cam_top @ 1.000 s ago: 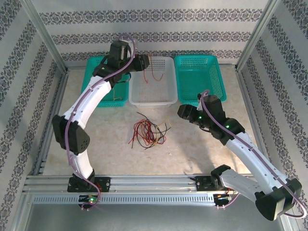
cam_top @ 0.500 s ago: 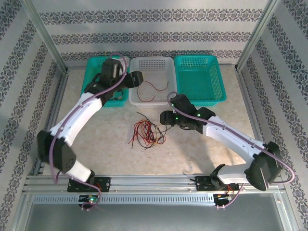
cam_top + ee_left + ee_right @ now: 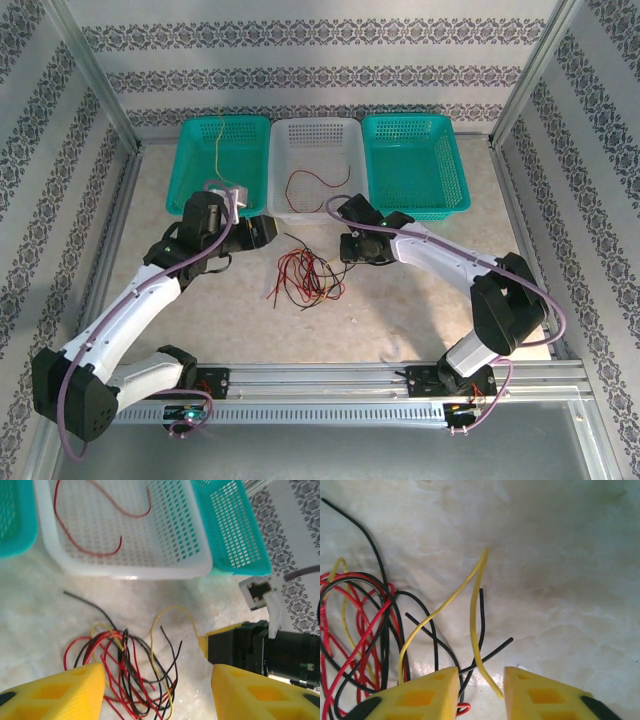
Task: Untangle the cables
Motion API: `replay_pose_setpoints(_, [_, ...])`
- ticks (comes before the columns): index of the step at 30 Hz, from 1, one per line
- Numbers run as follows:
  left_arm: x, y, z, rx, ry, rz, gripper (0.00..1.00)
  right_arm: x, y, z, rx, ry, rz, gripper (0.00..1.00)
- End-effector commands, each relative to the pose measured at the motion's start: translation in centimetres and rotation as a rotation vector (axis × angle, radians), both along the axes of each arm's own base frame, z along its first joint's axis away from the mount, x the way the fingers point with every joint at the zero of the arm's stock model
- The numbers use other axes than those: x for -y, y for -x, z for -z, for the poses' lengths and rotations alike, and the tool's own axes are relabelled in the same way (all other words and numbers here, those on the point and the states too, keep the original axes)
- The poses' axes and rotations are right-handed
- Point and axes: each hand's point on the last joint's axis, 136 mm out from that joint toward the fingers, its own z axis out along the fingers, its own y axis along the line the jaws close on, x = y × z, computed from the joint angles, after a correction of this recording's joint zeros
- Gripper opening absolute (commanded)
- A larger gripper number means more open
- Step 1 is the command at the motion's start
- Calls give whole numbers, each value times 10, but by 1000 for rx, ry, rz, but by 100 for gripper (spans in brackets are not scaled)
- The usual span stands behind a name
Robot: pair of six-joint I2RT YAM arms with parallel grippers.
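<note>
bench point(image 3: 420, 300): pale marbled top, takes up most of the overhead frame.
baskets: three in a row across the top of the overhead frame. There's a left teal basket point(image 3: 186, 170) with a yellow cable point(image 3: 221, 150) in it, a white basket point(image 3: 345, 205) holding one red cable point(image 3: 305, 180), and a right teal basket point(image 3: 415, 160).
tangle point(image 3: 305, 275): red, black and yellow cables looped over each other, dead centre on the bench, just below the white basket.
left gripper point(image 3: 157, 672): left of the pile, jaws wide apart, nothing in them.
right gripper point(image 3: 481, 672): right of the pile, jaws with a narrow gap, nothing pinched.
handling: I'd guess featherweight, floppy and a bit slick, so tugging one probably drags the whole knot.
where to grab: the yellow free end point(image 3: 475, 620) at lower middle of the right wrist frame. I'd go near the tip, clear of the black strand crossing it.
</note>
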Motion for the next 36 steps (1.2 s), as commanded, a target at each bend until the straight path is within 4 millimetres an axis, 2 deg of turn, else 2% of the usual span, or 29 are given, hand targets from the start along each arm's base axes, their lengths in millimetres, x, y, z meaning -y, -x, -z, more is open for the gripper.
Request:
replay_pose_setpoints(1, [13,2,3,-15,62,17,58,6,-9,2,14,48,-9,41])
replay_pose_setpoints(2, [18,2,6,-20,64,22,58,6,-8,5,9,53,-15,42])
replay_pose_setpoints(3, [21,1,10,-28,64,26,58,5,-7,6,8,53,-20,39])
replay_pose_setpoints(5, [29,-2,19,-50,65,32,55,2,-6,8,14,40,-45,20])
replay_pose_setpoints(8, [43,-4,36,-92,68,52,51,-4,-3,6,33,32,-83,2])
replay_pose_setpoints(12, [55,-5,52,-123,37,73,50,-19,3,-12,94,10,-166,0])
replay_pose_setpoints(15, [63,-8,54,-125,37,88,50,-39,15,-45,187,-38,-259,0])
replay_pose_setpoints(19, [75,-12,53,-106,21,130,52,-62,38,-105,329,-132,-363,0])
replay_pose_setpoints(25, [86,-20,54,-103,23,144,50,-76,64,-197,507,-297,-434,0])
replay_pose_setpoints(28, [95,-18,54,-111,47,170,47,-76,72,-239,594,-360,-446,0])
replay_pose_setpoints(31, [103,-11,53,-103,60,200,48,-72,74,-271,660,-403,-438,0])
replay_pose_setpoints(36, [101,-2,60,-117,56,192,48,-66,80,-324,774,-479,-444,0])
